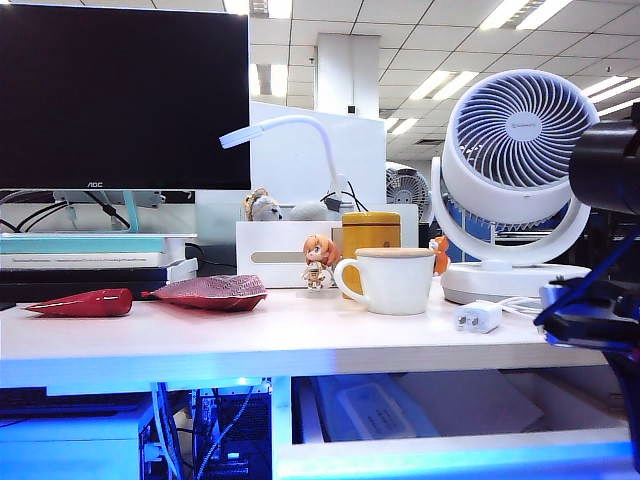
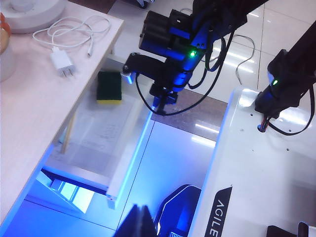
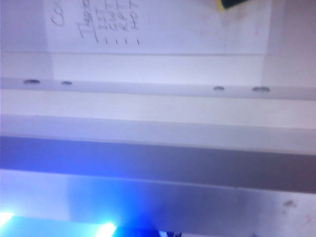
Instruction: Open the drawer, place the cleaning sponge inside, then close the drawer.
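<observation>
The drawer (image 2: pixel 129 158) stands pulled out under the desk, its white inside lit bluish, with a written sheet on its floor. The cleaning sponge (image 2: pixel 109 87) lies inside it at the far end, showing a dark green face and a yellow edge. My right gripper (image 2: pixel 160 101) hangs shut at the drawer's front panel, beside the sponge's end. In the right wrist view the front panel (image 3: pixel 158 163) fills the picture and a corner of the sponge (image 3: pixel 232 4) shows beyond it. My left gripper (image 2: pixel 140 222) is shut on nothing, off the desk and over the floor. The front panel (image 1: pixel 450 455) shows low in the exterior view.
On the desk stand a white mug (image 1: pixel 393 280), a yellow canister (image 1: pixel 370 235), a figurine (image 1: pixel 318 262), a white fan (image 1: pixel 515 150) and a monitor (image 1: pixel 125 95). A white charger (image 2: pixel 61 61) with its cable lies near the desk edge. The white robot base (image 2: pixel 266 173) is beside the drawer.
</observation>
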You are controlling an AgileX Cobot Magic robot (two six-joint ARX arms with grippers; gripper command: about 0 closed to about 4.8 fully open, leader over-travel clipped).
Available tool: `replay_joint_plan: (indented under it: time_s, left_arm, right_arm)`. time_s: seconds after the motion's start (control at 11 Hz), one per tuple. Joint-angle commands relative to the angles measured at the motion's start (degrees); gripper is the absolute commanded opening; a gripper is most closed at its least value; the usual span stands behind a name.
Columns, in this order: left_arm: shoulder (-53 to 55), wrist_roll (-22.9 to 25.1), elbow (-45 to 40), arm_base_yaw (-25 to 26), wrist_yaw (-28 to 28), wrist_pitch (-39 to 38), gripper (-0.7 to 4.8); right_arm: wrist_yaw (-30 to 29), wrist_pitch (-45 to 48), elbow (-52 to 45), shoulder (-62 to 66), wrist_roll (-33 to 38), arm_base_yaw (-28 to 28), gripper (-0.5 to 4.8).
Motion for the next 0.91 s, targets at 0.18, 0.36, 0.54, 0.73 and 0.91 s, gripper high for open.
replay_joint_plan:
  time_s: [0.18,0.36,0.54,0.73,0.91]
  left_arm:
    - [-0.1,-0.2,0.2,0.0,0.2,0.0,-0.06]
    - [-0.1,-0.2,0.2,0.0,0.2,-0.8,-0.06]
    - [-0.1,-0.2,0.2,0.0,0.2,-1.1,-0.06]
    - [-0.1,-0.2,0.2,0.0,0.2,-1.1,-0.06]
    - [-0.1,-0.2,0.2,0.0,0.2,-1.1,-0.06]
  right_arm:
    - [2.0,7.0,0.3,-0.1,0.2,0.0,-0.03]
    - [2.9,9.0,0.3,0.3,0.2,0.0,-0.03]
    - [2.9,12.5,0.4,3.8,0.2,0.0,-0.03]
    - [2.9,14.9,0.4,5.2,0.5,0.0,-0.03]
    - [3.8,19.3,0.4,5.7,0.5,0.0,-0.03]
